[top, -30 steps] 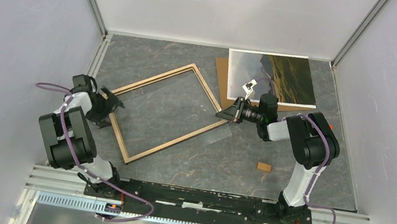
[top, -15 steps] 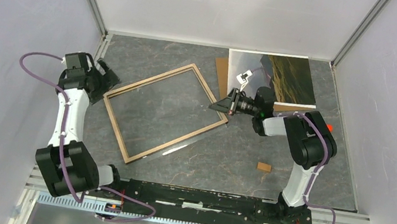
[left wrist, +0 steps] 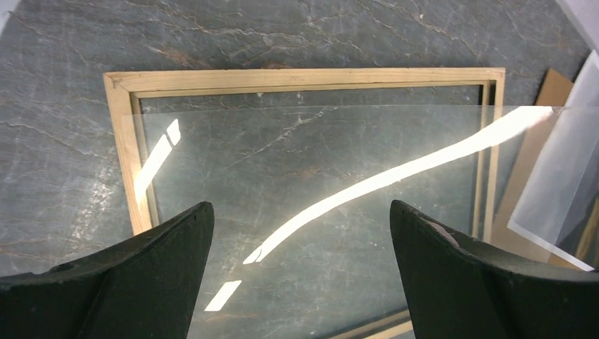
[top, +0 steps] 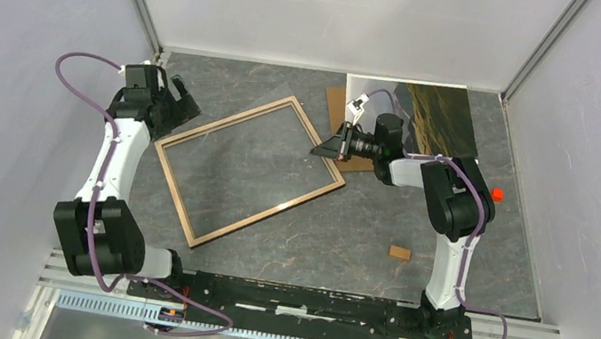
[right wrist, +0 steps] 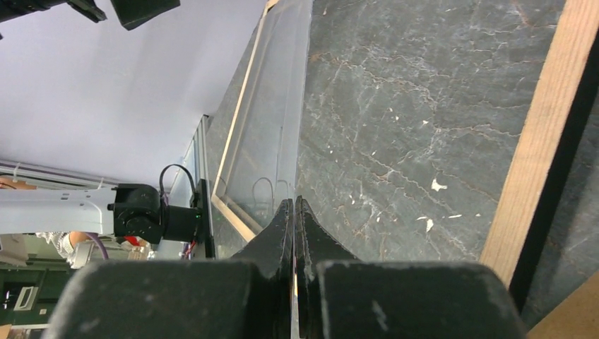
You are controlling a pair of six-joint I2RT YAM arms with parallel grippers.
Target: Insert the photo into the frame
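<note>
One clear pane (left wrist: 311,162) is clenched edgewise by right gripper (right wrist: 293,205) over the mid-table frame (top: 226,121); left gripper (left wrist: 297,219) is held agape, empty. Far-right, the photo (top: 435,118) is judged flimsy and glossy; white margin to be pinched.

Dark grey veined tabletop (top: 478,277), white enclosure walls (top: 338,13) on three sides. Plain brown backing board (top: 335,107) lies flat toward the far right corner, only its left and near strips showing. Small brown block (top: 399,253) sits alone nearer the right front. Tiny red-orange item (top: 497,195) near the right edge, too small to identify. Aluminium rail (top: 524,333) runs along the near edge.
</note>
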